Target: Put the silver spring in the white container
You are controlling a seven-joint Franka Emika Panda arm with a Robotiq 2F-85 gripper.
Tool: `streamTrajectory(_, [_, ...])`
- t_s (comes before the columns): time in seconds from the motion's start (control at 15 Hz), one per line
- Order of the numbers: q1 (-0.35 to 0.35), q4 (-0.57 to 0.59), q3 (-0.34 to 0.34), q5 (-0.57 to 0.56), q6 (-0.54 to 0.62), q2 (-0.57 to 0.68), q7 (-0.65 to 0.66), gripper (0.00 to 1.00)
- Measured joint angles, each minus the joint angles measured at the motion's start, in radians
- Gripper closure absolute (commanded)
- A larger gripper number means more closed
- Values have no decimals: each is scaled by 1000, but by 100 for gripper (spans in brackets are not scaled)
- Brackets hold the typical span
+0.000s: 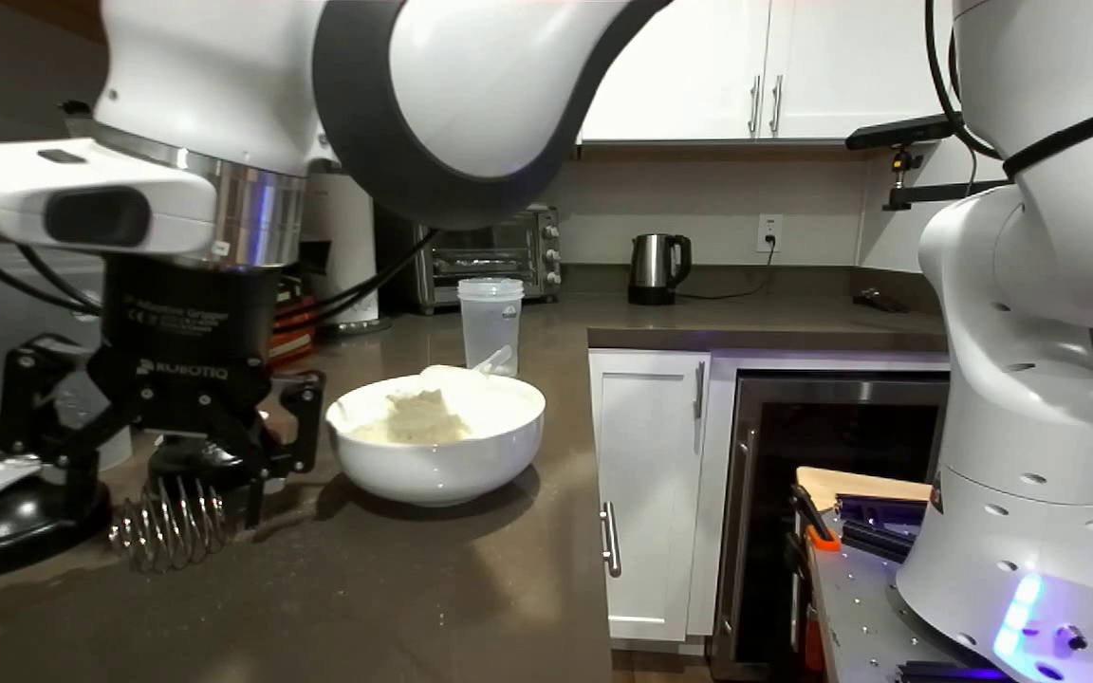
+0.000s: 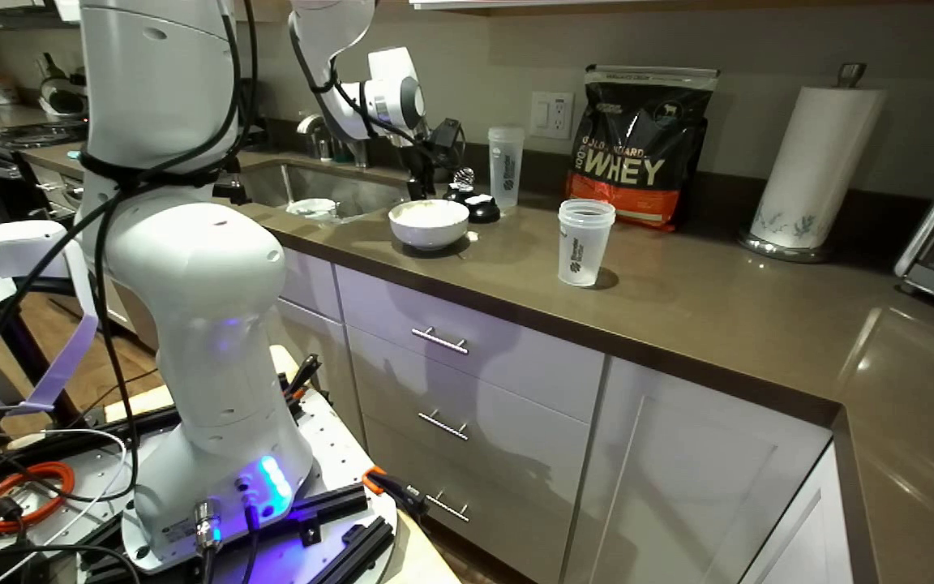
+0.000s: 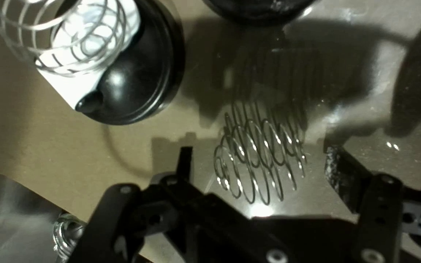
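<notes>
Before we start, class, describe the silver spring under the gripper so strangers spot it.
Find the white bowl on the countertop, then the open gripper beside it. The silver spring lies between its fingers, unlike the similar coil over a black lid.

Wrist view soft: upper-left wire ball (image 3: pixel 64 40) blurred, white cap (image 3: pixel 75 82) blown out, hot spot on counter (image 3: pixel 261 210) by silver spring (image 3: pixel 260 159). In exterior view, cabinets (image 1: pixel 679 76) bright, far left dim, shadow beneath bowl (image 1: pixel 442 470). Blue LED (image 2: pixel 275 485) glows in both exterior views.

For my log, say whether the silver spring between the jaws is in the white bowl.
Out: an exterior view shows the silver spring between the open jaws, outside the white bowl.
</notes>
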Motion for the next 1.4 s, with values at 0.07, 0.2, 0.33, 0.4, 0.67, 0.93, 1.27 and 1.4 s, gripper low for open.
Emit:
streamTrajectory(0.07, [0,0,1,0,0,1,-3,12])
streamTrajectory(0.2, [0,0,1,0,0,4,-11,14])
streamTrajectory(0.33, [0,0,1,0,0,6,-18,15])
streamTrajectory(0.4, [0,1,1,0,0,8,-21,16])
streamTrajectory(0.67, [0,1,0,0,-1,12,-32,31])
streamTrajectory(0.93, [0,1,0,-1,-1,14,-40,40])
streamTrajectory(1.27, [0,3,-1,-8,-2,14,-40,36])
streamTrajectory(1.4, [0,3,-1,-13,-3,14,-40,37])
